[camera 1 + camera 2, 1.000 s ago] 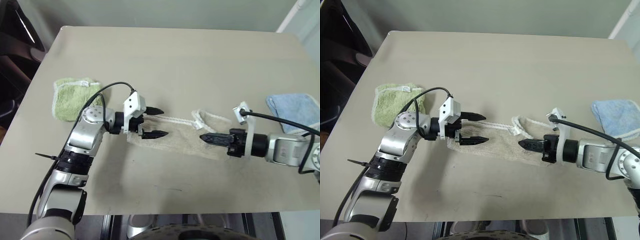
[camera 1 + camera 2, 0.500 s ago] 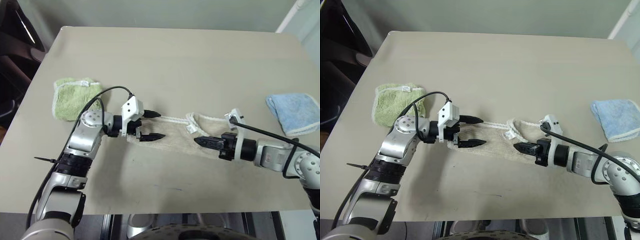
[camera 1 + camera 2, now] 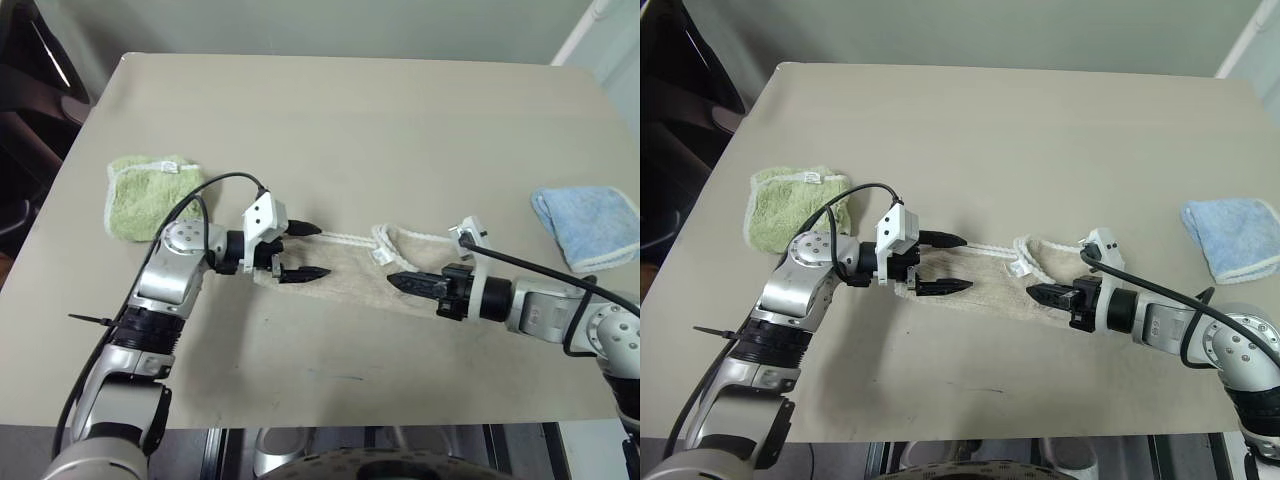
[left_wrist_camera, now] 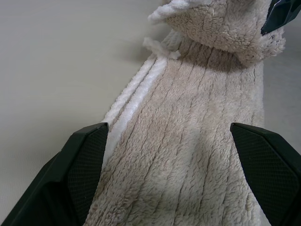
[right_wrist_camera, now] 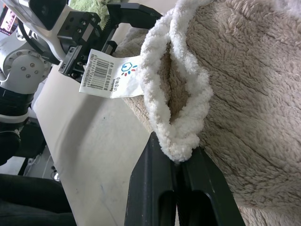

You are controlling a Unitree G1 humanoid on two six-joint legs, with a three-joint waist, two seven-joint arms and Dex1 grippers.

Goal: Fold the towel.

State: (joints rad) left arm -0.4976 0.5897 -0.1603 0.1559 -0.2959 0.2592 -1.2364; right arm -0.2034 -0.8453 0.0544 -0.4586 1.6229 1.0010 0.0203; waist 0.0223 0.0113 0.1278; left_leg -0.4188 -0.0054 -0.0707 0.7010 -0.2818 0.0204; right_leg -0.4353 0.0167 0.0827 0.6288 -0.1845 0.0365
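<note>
Three cloths lie on the table [image 3: 330, 120]: one beige towel [image 3: 355, 275] near the middle, one green folded towel [image 3: 145, 195] at its 9 o'clock, and one blue folded towel [image 3: 590, 225] at its 3 o'clock. The beige towel lies as a long strip with its right end folded over, one white tag [image 5: 110, 75] at the fold. The left gripper [image 3: 310, 250] has its jaws spread wide over the strip's left end. The right gripper [image 3: 400, 281] has its jaws closed, pinching the towel's white edging.

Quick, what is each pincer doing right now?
Left pincer: open, straddling one end of the towel.
Right pincer: shut, pinching the towel's folded edge.
</note>
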